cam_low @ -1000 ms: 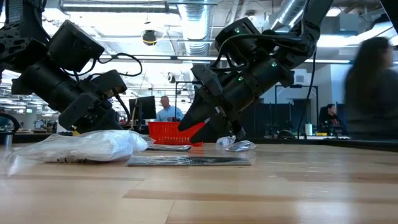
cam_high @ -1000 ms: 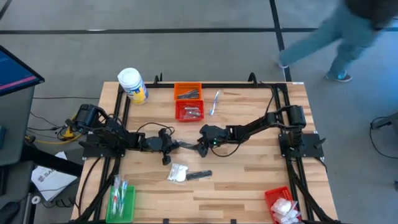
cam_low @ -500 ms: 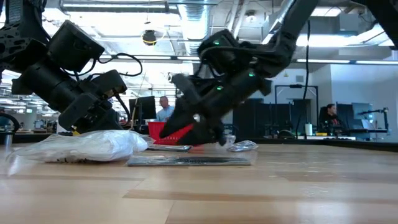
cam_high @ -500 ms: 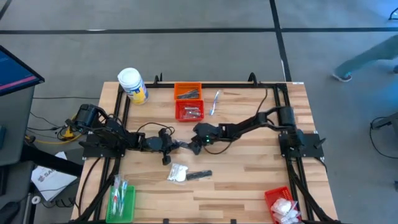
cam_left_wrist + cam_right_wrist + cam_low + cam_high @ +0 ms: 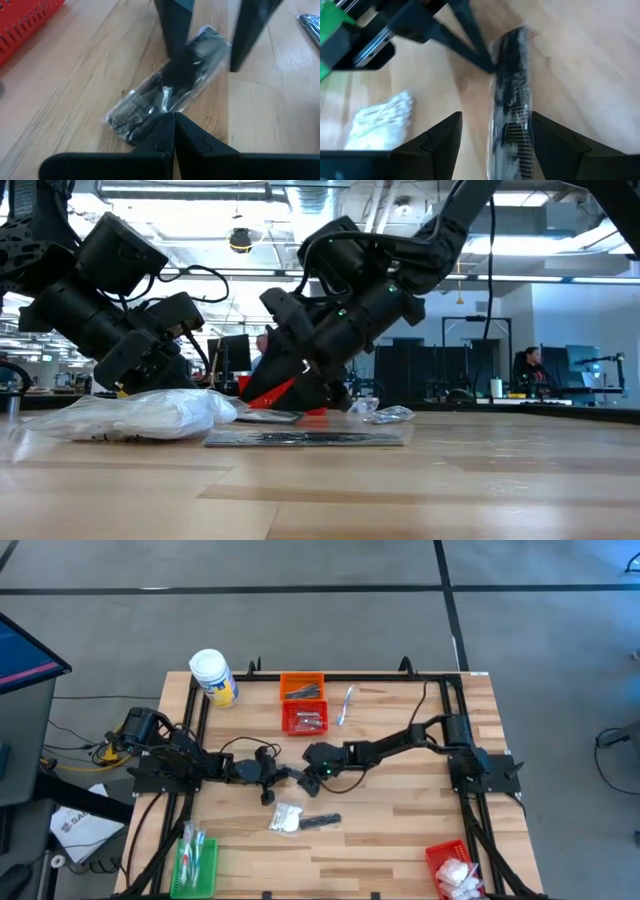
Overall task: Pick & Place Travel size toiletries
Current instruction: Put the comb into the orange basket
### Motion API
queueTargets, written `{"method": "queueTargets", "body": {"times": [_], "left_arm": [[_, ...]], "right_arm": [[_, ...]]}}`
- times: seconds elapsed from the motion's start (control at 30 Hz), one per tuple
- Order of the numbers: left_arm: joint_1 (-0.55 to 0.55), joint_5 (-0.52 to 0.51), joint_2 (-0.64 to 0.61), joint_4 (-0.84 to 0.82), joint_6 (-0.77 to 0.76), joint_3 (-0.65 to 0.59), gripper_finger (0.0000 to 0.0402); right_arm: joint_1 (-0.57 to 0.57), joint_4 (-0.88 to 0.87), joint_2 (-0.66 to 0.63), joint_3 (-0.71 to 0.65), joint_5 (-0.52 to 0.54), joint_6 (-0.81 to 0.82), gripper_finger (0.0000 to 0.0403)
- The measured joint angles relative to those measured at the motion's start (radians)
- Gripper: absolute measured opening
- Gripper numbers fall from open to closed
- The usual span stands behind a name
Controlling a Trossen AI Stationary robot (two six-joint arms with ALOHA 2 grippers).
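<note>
Mid-bench point(image 5: 400, 830), the black comb in clear wrap point(image 5: 512, 107) lies between half-spread right end effector point(image 5: 495, 145) fingers, the closed left end effector point(image 5: 174, 116) touching its 9 o'clock end; right should descend centred before closing.

Both arms point(image 5: 400, 745) matte black w/ looping black cables; right wrist shows green LED.

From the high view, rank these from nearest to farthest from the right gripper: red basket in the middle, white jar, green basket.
Measured from the right gripper:
1. Red basket, just beyond it toward the far edge.
2. White jar, far left corner.
3. Green basket, near left corner, only slightly farther than the jar.
</note>
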Motion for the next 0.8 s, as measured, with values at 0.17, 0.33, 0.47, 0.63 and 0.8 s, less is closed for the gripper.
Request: {"method": "queueTargets", "body": {"times": [0.17, 0.33, 0.47, 0.63, 0.8], "left_arm": [[0.000, -0.002, 0.000, 0.001, -0.003, 0.000, 0.0000], [0.000, -0.003, 0.000, 0.002, -0.003, 0.000, 0.0000], [0.000, -0.004, 0.000, 0.003, -0.002, 0.000, 0.0000], [0.000, -0.005, 0.001, 0.005, -0.001, 0.000, 0.0000], [0.000, -0.005, 0.001, 0.008, 0.000, 0.000, 0.0000]], "right_arm": [[0.005, 0.003, 0.000, -0.001, -0.021, -0.006, 0.0221], [0.005, 0.022, 0.001, -0.002, -0.025, -0.006, 0.0221], [0.006, 0.044, 0.002, -0.004, -0.026, -0.006, 0.0221], [0.007, 0.069, 0.005, -0.005, -0.045, -0.003, 0.0221], [0.007, 0.085, 0.006, -0.005, -0.048, 0.012, 0.0221]]}}
